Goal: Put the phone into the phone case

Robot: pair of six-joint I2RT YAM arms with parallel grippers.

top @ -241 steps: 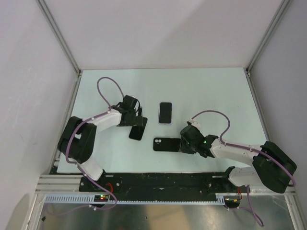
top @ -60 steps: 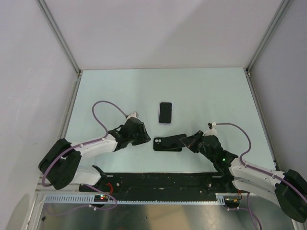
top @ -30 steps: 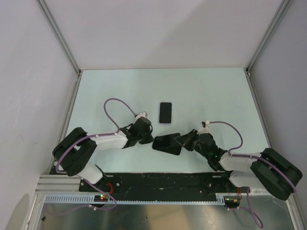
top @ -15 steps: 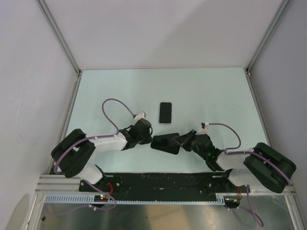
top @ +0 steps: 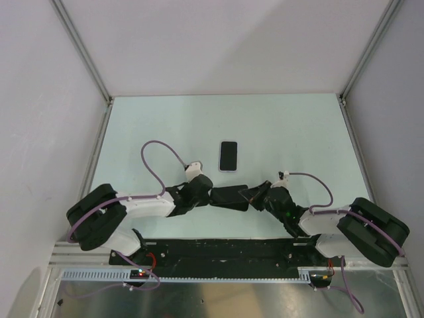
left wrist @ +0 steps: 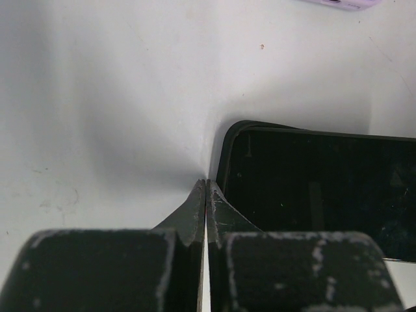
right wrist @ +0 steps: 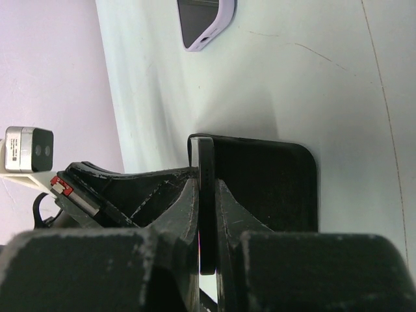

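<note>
Plainly, the task is well along, since the phone is already partly in the case. Nearest the arm bases, the right gripper (right wrist: pixel 207 185) is pinched narrowly on a thin wall of the black phone case (top: pixel 228 197), at its right end. We cannot tell whether the case lies flat on the table (top: pixel 285 126) or is raised. At the case's left end, the left gripper (left wrist: pixel 206 188) has its fingers pressed together with nothing between them. Its tips sit at the case's corner, touching or just beside it. Beyond the case and apart from it, another phone (top: pixel 228 156) lies screen-up, and neither gripper touches it. We judge that pressing the phone fully into the case is left to do. The overhead view alone shows the whole of the other phone and both arms meeting at the case. Only the right wrist view shows the wall caught between the fingers. The left wrist view settles that its own fingers hold nothing, and it shows just a lilac sliver of the other phone past the case.
</note>
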